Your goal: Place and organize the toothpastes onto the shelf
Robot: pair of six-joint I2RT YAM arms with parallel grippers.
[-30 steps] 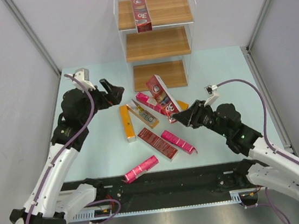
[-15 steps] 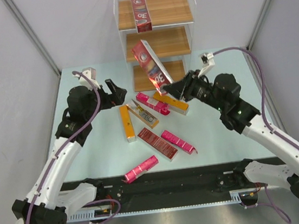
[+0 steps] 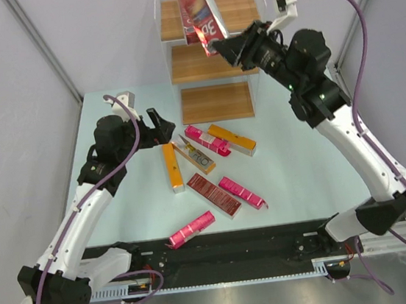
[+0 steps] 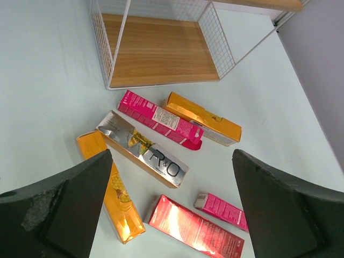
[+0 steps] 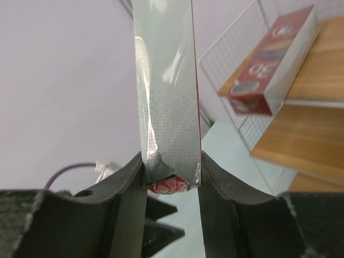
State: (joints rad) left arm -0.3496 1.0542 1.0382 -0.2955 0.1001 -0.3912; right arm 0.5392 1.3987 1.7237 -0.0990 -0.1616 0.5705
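Far at the shelf (image 3: 214,60): your right gripper (image 3: 221,46) pinches a dark red carton (image 3: 196,4) by its lower end, high beside the top tier.
Left gripper (image 3: 158,122): yours hangs wide open and empty above the table (image 3: 300,155).
Loose cartons (image 3: 202,174): seven lie on the table, near of the shelf.

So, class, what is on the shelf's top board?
One red carton rests on the top board, seen from the right wrist. From above, the held carton in the right tool covers most of it, so the board behind cannot be checked.

"R&O" silver carton (image 4: 142,149), "3D" red carton (image 3: 194,1)
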